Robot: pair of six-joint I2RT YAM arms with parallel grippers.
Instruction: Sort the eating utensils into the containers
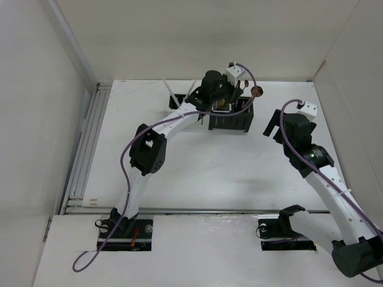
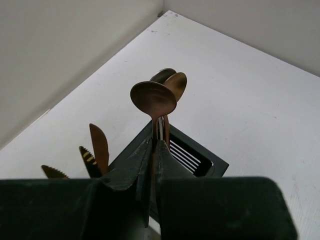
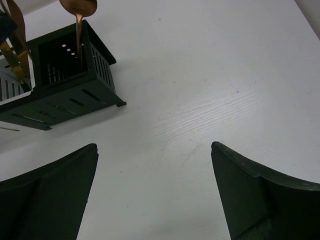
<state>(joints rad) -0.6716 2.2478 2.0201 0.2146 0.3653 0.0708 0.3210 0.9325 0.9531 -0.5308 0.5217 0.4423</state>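
Our left gripper (image 2: pixel 154 144) is pinched tight on the stem of a copper spoon (image 2: pixel 153 99), bowl up, handle end pointing down into the end black caddy (image 2: pixel 200 159). Holding it upright by the stem makes sense to us: it can drop straight in between the walls, next to a couple more spoon bowls (image 2: pixel 172 80) poking up just behind it. The knives (image 2: pixel 99 146) stand blade-up one compartment over, so it looks like one type per slot. Meanwhile our right gripper (image 3: pixel 155 147) hangs over the bare table (image 3: pixel 200 75), fingers spread wide, holding nothing, off to the side of the caddies. We'd guess letting go comes next.
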